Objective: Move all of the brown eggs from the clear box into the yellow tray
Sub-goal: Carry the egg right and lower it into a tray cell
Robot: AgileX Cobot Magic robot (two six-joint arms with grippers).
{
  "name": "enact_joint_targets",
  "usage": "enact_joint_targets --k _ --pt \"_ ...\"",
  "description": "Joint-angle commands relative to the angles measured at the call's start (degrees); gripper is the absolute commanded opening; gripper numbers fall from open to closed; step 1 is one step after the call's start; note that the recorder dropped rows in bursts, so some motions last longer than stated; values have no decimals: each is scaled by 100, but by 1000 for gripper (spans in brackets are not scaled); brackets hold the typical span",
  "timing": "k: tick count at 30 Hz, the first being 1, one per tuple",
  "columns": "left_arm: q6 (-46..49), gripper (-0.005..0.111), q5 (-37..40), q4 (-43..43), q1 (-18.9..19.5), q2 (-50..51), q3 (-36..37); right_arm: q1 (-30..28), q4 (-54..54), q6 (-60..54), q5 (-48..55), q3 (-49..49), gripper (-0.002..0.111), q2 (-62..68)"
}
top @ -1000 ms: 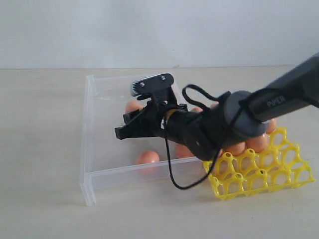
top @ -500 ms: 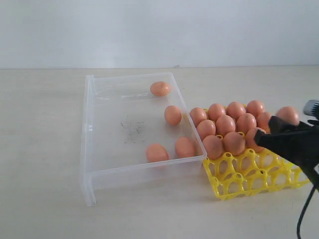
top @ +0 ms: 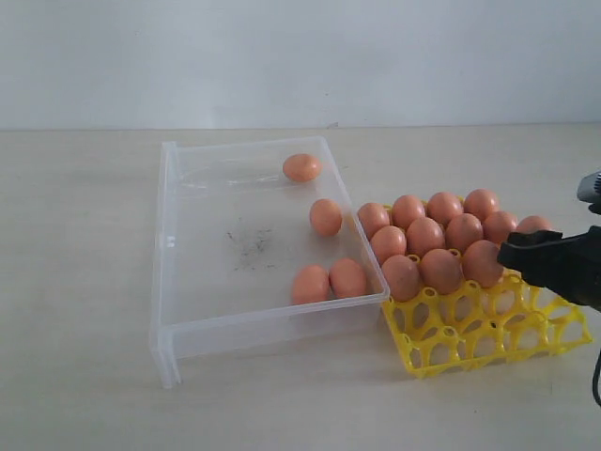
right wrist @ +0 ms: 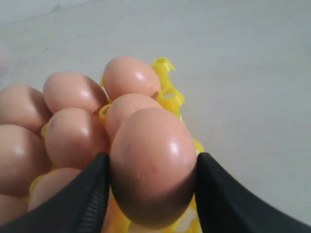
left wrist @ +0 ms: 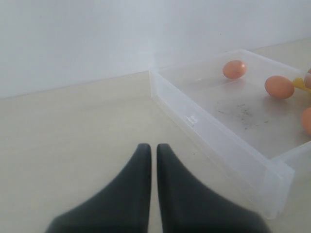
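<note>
My right gripper [top: 526, 246] is shut on a brown egg [right wrist: 153, 165] and holds it just over the right end of the yellow tray [top: 488, 338]. That held egg [top: 533, 225] peeks above the black fingers. Several brown eggs [top: 424, 235] fill the tray's back rows, and its front cells stand empty. The clear box [top: 174, 282] holds several eggs: one at the back [top: 301, 167], one mid-right [top: 325, 217], and a touching pair at the front [top: 329, 281]. My left gripper [left wrist: 153, 148] is shut and empty, over bare table beside the clear box [left wrist: 218, 131].
The tray's left corner butts against the box's front right corner. Dark specks [top: 249, 242] mark the box floor. Pale tabletop [top: 84, 235] surrounds both, with a plain wall behind.
The right arm has left the box with an egg and swung right to the tray's right end. One loose front egg rolled against its neighbour.
</note>
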Motion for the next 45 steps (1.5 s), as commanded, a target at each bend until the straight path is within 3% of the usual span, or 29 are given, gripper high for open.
enact_joint_targets --k 1,31,45 --pt "1 4 -14 9 -34 -17 22 -47 -221 21 -103 -66 0 98" --pt "1 4 -14 9 -34 -17 22 -47 -565 -69 217 -55 0 563" --pt "1 4 -14 9 -34 -17 22 -47 -1277 69 1252 -55 0 -616"
